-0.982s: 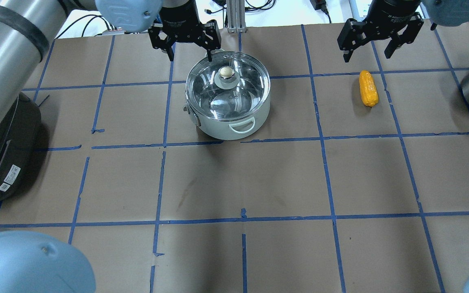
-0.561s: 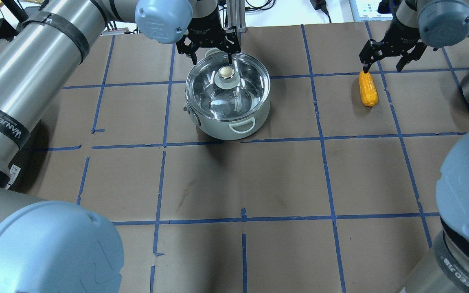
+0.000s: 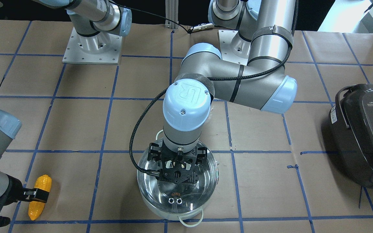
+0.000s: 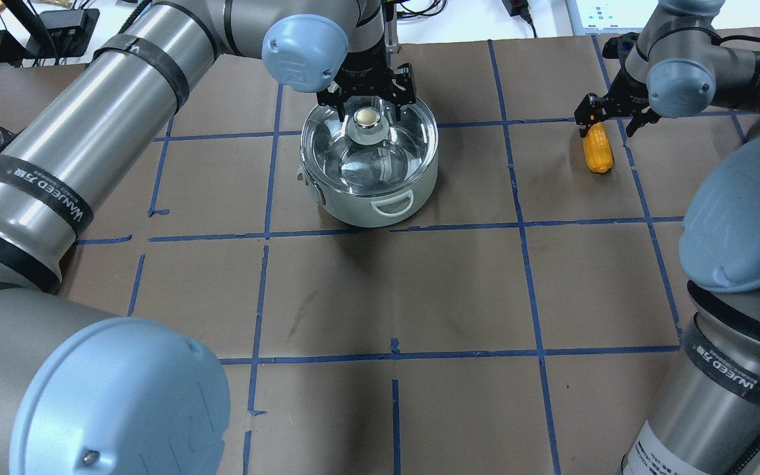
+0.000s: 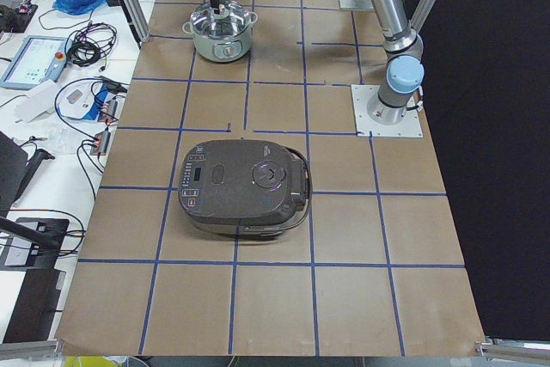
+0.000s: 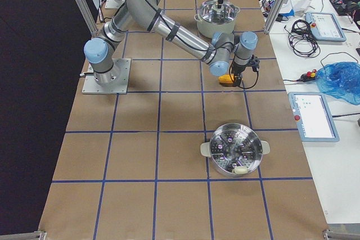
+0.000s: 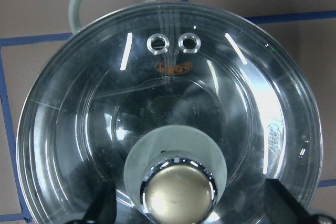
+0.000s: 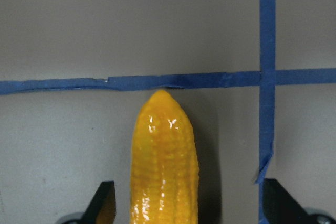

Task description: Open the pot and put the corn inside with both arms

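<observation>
The steel pot stands at the back middle of the table with its glass lid on. My left gripper is open, its fingers on either side of the pale lid knob, not touching it. In the left wrist view the knob sits between the two fingers. The yellow corn lies on the table to the right. My right gripper is open and low over the corn's far end. In the right wrist view the corn lies between the fingers.
A dark grey rice cooker sits on my left side of the table. A steel steamer pot stands on my right side, about level with the lidded pot. Blue tape lines grid the brown table cover.
The left gripper has moved forward and down from behind the pot to straddle the lid knob. The right gripper has come down over the corn's far end. Both stay open.
</observation>
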{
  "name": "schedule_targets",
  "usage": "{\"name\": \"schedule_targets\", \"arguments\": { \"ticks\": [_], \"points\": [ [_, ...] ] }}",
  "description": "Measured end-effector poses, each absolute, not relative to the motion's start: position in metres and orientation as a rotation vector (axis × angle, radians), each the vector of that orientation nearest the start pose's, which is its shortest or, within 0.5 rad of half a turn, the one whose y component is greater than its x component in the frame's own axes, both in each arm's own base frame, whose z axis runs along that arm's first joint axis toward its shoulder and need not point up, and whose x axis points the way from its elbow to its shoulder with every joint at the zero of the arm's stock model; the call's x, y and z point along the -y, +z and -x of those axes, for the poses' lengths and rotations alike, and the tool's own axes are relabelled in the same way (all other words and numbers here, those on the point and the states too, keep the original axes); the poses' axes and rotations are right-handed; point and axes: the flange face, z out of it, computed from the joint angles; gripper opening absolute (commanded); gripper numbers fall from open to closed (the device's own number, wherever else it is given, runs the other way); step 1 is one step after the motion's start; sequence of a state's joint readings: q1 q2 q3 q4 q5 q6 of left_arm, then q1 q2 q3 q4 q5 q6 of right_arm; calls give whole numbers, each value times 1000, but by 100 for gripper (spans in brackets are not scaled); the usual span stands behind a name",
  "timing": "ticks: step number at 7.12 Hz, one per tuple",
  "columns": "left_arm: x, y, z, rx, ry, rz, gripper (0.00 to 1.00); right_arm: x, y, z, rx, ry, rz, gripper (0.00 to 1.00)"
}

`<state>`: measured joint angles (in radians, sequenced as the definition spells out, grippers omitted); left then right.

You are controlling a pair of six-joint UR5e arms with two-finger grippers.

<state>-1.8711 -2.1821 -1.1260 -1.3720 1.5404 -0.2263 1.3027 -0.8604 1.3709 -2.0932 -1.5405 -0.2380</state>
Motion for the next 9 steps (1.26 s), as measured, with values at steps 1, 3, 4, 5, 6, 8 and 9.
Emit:
{"name": "schedule_targets", "arguments": {
  "ticks": [1,3,4,5,6,8,9],
  "points": [
    [660,348,348,-3175,-34,-123,48,731,188,59,-3107,-21,-48,50],
    [659,347,348,-3175,-31,-129,2,729,182,58,-3100,4,-49,4],
    [659,347,348,-3175,-29,-130,0,728,182,58,-3099,11,-48,3],
    [659,347,348,-3173,-30,-134,0,728,186,58,-3099,13,-48,3],
    [659,353,347,-3162,-45,-155,0,729,195,58,-3102,-1,-48,3],
    [647,399,337,-3140,-105,-196,1,728,252,51,-3109,-23,-34,3],
    [637,429,323,-3133,-102,-204,1,721,295,40,-3110,-9,-22,3]
  ]
}}
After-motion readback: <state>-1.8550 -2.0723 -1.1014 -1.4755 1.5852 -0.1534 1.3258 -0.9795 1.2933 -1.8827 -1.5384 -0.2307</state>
